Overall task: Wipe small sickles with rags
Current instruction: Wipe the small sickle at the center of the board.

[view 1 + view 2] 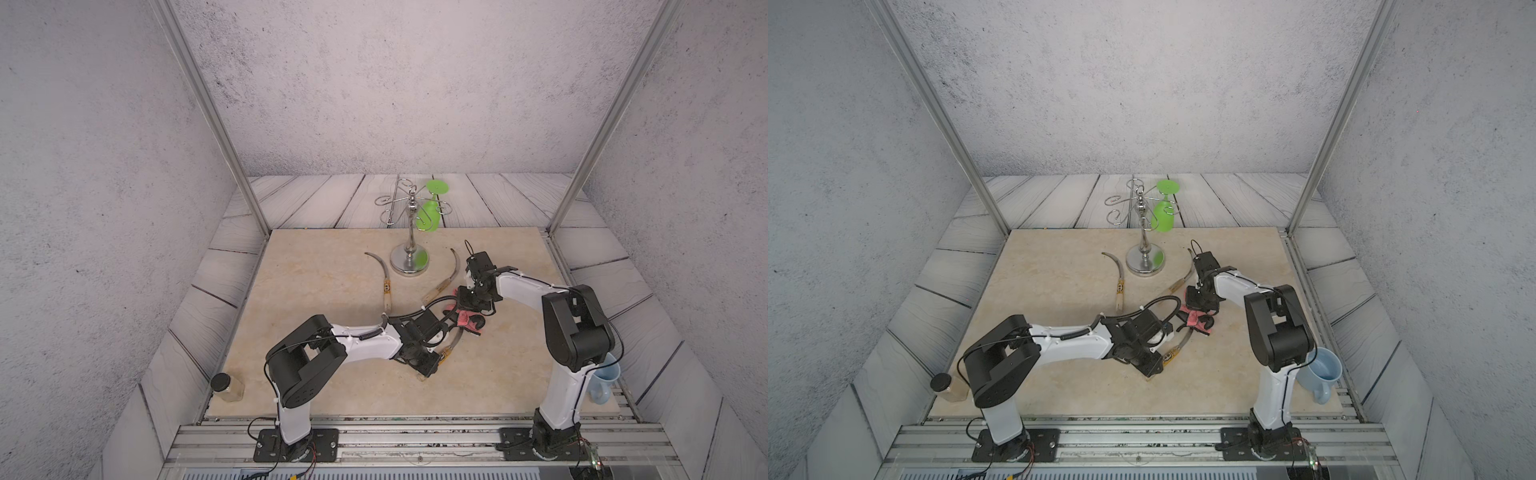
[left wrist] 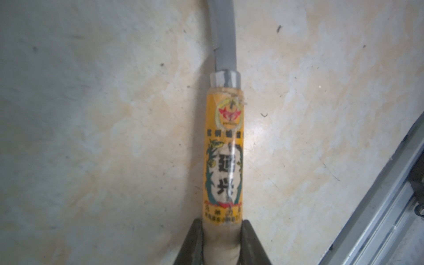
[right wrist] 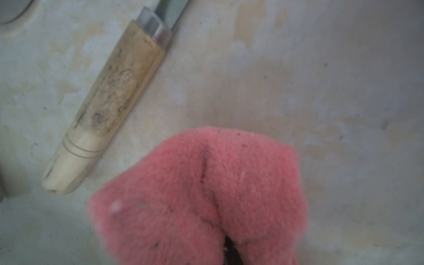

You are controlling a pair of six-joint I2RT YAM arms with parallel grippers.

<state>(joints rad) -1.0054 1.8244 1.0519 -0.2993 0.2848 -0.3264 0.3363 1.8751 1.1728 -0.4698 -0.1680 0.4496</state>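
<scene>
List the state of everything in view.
left gripper: shut on near sickle handle
right gripper: shut on pink rag
labelled far sickle: flat on table, free
bare-handled sickle: flat on table, free
green goblet: hung upside down on stand
stand: upright
jar: capped

the beige marbled counter (image 1: 332,299) carries a chrome stand (image 1: 409,262) near its back middle, with a labelled sickle (image 1: 386,286) lying just left of the base and a plain-handled sickle (image 1: 441,286) just right of it. a black-lidded jar (image 1: 227,386) lies at the front left corner, and a blue mug (image 1: 602,382) sits at the front right edge.
</scene>
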